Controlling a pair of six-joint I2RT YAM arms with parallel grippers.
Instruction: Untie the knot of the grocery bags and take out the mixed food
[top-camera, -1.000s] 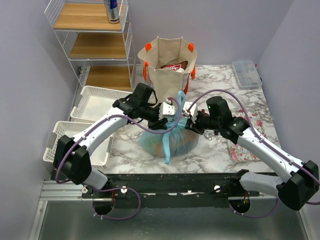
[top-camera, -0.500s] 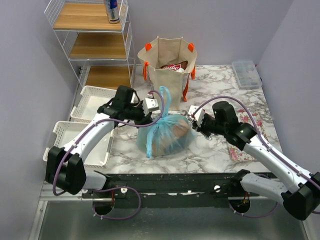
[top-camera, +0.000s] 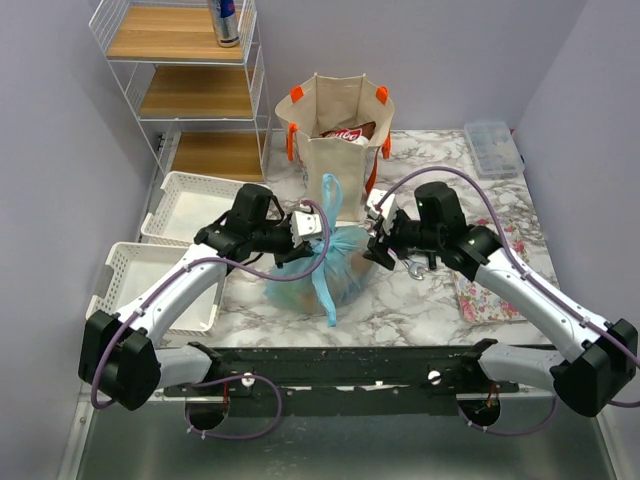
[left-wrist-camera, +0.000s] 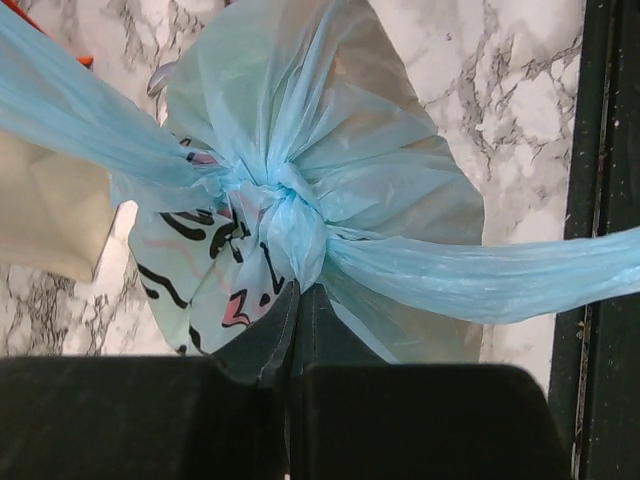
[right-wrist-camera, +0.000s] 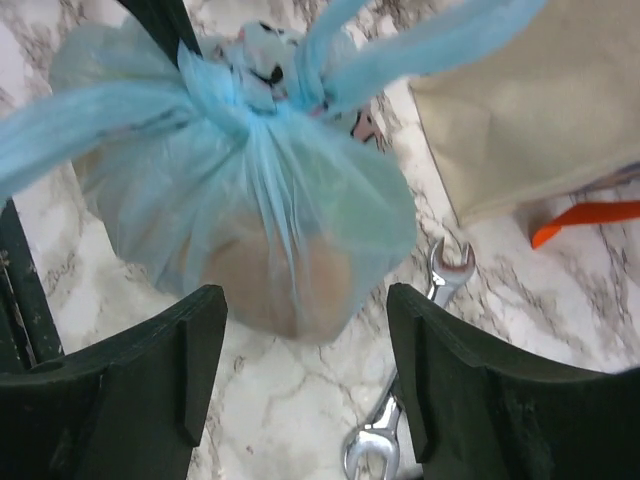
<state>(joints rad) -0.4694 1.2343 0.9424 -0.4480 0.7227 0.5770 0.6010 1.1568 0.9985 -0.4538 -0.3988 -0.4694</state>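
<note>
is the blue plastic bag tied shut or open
Tied shut: the knot on the blue plastic bag is bunched tight, both tails sticking out; the left gripper pinches plastic beside it.

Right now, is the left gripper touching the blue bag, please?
Touching: the left wrist view shows the left gripper shut, pinching the blue bag just under its knot.

Bright even light, soft shadows, slight blur.

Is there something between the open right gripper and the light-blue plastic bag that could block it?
Nothing visible does. The right gripper faces the light-blue plastic bag, jaws open. A wrench lies beside the bag, off that path. The left gripper is shut on the bag by the knot.
</note>
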